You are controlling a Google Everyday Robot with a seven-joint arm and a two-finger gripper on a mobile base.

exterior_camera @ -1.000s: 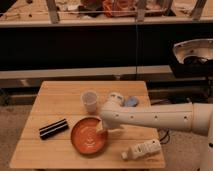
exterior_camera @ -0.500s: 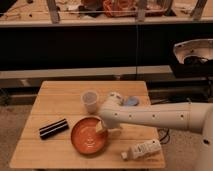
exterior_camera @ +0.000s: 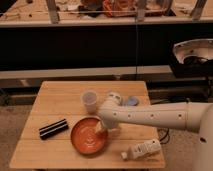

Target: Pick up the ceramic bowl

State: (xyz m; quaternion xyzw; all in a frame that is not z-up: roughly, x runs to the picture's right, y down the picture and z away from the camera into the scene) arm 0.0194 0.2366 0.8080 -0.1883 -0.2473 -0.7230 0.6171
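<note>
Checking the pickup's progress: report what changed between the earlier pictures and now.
Nothing but the arm has visibly moved, and that only slightly. The pincer is at the right rim of the ceramic bowl, low over the table, just as before, and the bowl has not been lifted. The plastic cup, the dark striped packet and the white bottle lie where they were.

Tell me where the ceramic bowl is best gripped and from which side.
Probably the rim on the arm's side, approached from above. The ceramic bowl is wide, shallow and upright, too broad to span, so its thin rim is the only pinchable part. The gripper sits at that edge, while the black bar lies beside the opposite rim.
</note>
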